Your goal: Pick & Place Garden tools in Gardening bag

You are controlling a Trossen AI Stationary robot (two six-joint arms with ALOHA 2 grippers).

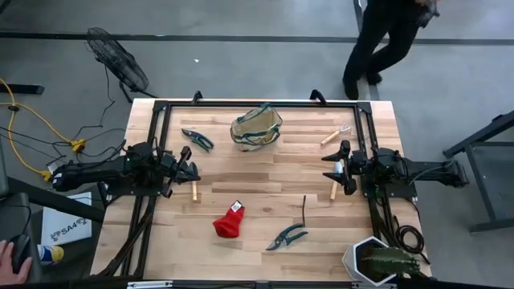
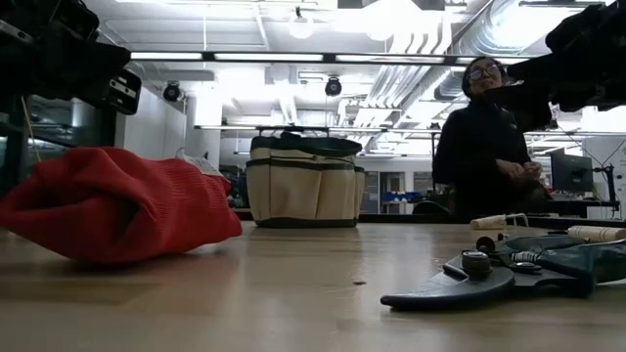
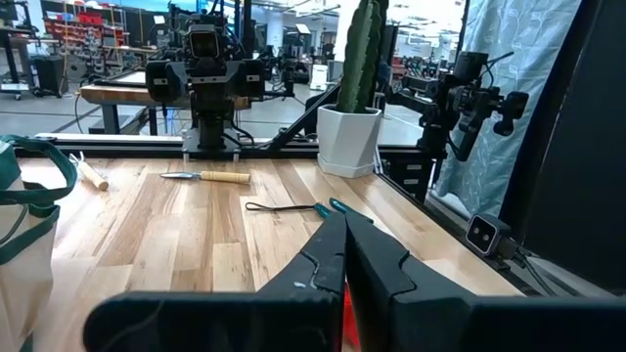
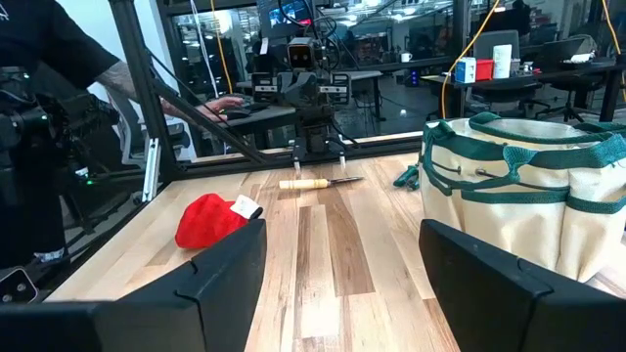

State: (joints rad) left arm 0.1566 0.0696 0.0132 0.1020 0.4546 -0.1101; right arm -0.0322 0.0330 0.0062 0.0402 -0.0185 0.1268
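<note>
The left pincer hangs clenched and empty at the bench's left side. The right pincer hangs released at the right, the gardening bag at the far edge between them.

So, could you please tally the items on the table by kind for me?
Shears: 2
Wooden-handled tools: 3
Red cloth: 1
Bag: 1
Potted plant: 1
Total: 8

We list: spiky green plant in white pot, near the right tool; floor fan and yellow cable, beyond the left tool; one person behind the table.
</note>
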